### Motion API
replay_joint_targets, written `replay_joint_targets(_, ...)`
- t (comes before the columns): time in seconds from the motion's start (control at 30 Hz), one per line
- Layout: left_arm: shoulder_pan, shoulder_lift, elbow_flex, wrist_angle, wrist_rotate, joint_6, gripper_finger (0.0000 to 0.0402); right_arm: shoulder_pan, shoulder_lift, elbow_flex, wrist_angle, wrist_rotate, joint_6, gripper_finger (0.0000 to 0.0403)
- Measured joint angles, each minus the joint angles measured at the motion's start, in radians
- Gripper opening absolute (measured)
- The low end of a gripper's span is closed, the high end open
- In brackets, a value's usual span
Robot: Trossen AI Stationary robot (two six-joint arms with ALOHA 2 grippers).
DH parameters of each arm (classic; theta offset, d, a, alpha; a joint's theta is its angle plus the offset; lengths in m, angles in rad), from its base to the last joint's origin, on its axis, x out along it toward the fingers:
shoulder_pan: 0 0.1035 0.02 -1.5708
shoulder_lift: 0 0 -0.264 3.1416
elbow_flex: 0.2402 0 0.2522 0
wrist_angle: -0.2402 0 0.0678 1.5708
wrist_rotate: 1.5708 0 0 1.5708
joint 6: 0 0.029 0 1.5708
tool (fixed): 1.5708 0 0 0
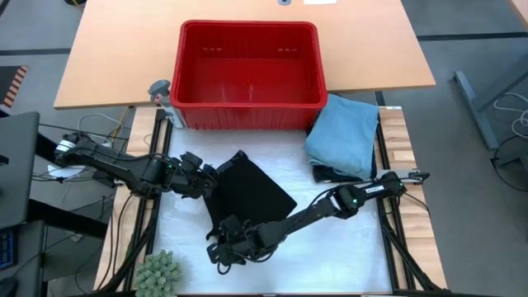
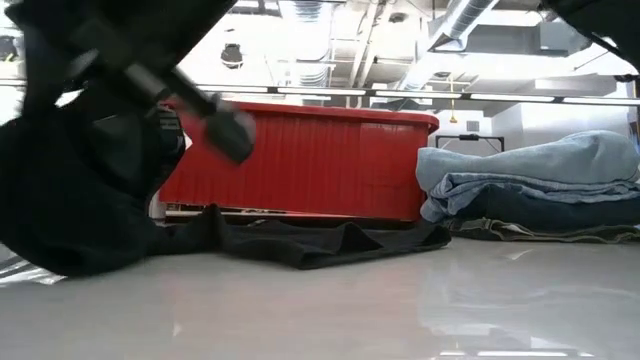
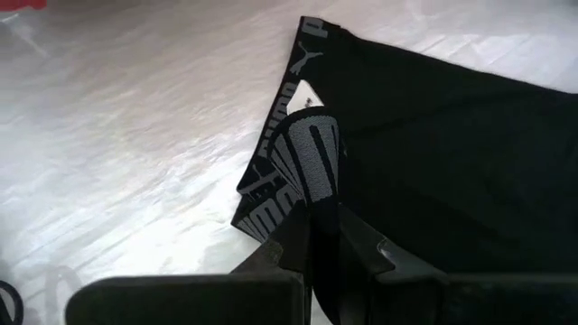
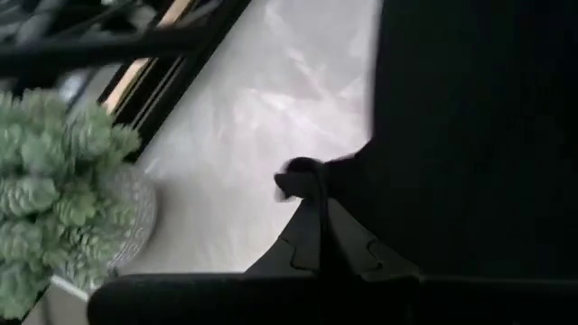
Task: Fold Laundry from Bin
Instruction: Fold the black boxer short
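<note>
White work surface [image 1: 338,247] glossy, wrinkled like plastic sheet. Small potted succulent [image 1: 157,273] at its near-left corner, grey-green rosettes in pale speckled pot; same plant at edge of right wrist view. Wooden tabletop [image 1: 107,58] beyond work surface, light tan. Small grey object [image 1: 159,89] on it near left side, identity unclear. Black cables [image 1: 124,239] running down left frame edge. Grey floor [image 1: 470,148] around table. Ceiling ducts and pipes [image 2: 450,20] overhead in low view.
</note>
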Motion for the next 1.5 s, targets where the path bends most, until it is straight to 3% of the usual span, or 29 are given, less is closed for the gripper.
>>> replay_joint_targets(0.33, 0.0, 0.0, -0.053, 0.081, -0.024, -0.016, 0.0011, 0.028, -0.123, 0.002, -0.439, 0.137, 0.18, 0.0021)
replay_joint_targets(0.77, 0.024, 0.0, -0.054, 0.185, -0.071, -0.005, 0.0011, 0.022, -0.134, -0.024, -0.527, 0.121, 0.27, 0.0021)
replay_joint_targets(1.07, 0.089, 0.006, -0.054, 0.309, -0.067, 0.057, 0.0011, 0.04, -0.197, -0.023, -0.754, 0.136, 0.349, 0.0021)
replay_joint_targets(1.5, 0.13, 0.182, -0.054, 0.479, 0.009, 0.137, 0.0011, 0.043, -0.199, -0.023, -0.866, 0.111, 0.374, 0.0021)
